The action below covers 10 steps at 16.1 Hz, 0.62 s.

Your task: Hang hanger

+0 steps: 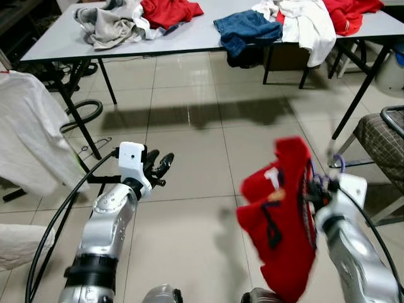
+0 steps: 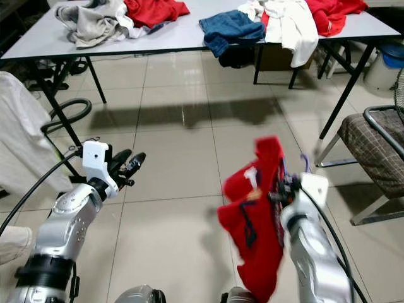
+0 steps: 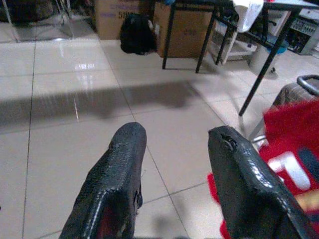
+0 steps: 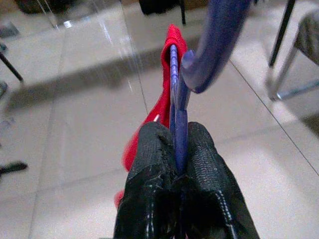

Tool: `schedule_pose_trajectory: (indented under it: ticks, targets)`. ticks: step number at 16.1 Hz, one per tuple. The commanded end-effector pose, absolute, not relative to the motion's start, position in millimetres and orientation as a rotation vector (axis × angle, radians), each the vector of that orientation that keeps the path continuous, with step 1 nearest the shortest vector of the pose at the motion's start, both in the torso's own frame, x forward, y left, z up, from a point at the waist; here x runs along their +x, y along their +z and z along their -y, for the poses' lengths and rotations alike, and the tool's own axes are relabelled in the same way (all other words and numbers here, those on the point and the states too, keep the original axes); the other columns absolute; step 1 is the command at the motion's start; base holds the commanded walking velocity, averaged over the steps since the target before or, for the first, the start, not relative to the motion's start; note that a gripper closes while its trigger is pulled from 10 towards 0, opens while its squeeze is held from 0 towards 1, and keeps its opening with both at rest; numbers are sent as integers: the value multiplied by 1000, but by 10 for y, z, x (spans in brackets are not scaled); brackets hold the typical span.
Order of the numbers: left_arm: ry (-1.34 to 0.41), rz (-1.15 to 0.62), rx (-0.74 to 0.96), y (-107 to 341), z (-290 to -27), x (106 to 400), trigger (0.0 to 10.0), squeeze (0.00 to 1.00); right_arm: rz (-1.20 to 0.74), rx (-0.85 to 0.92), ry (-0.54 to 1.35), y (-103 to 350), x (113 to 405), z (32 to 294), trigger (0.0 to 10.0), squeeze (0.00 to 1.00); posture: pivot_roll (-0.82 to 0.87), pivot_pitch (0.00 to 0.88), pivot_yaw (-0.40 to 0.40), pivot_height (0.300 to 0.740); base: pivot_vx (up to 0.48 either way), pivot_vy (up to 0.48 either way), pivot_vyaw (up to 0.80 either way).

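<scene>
One blue hanger [image 4: 175, 94] pinched in right tool [image 4: 178, 149], red shirt [image 1: 278, 214] draped

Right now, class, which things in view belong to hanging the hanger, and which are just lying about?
Belongs to the job:
- blue hanger, clamped in the right pincer
- red garment draped on it

Just lying about:
- table with its heaps of clothes
- chair
- white cloth
- left pincer, open and holding nothing

Bright, even indoor light; soft table shadow [image 1: 189, 113] and window glare on tiles; red garment [image 1: 281, 214] motion-blurred.
</scene>
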<state>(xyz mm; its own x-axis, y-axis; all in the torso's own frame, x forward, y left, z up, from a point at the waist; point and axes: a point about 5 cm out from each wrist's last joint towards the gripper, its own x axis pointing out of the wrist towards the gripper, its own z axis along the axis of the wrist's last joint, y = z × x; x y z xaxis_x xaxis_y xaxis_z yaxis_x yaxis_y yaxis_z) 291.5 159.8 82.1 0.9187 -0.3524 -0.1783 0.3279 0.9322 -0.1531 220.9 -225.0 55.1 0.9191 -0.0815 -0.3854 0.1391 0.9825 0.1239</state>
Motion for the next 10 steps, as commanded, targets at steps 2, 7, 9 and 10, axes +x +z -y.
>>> schedule_pose_trajectory:
  ticks: [2,7,9,10]
  targets:
    - [-322,-226,-97,780,-1563,2907,10000,0,-388,131,-30,575,2224,2157,10000,0,-128,0,55,740,257,0,0]
    - [-266,-220,-104,765,-1598,2870,10000,0,-354,-78,47,667,2342,2124,10000,0,-111,0,28,740,272,0,160]
    - [-242,-218,-105,776,-1629,2874,10000,0,-329,-102,97,729,2408,2117,10000,0,-93,0,12,740,306,0,800]
    - [-241,-215,-103,781,-1634,2878,10000,0,-323,-105,94,742,2423,2121,10000,0,-91,0,10,740,307,0,800]
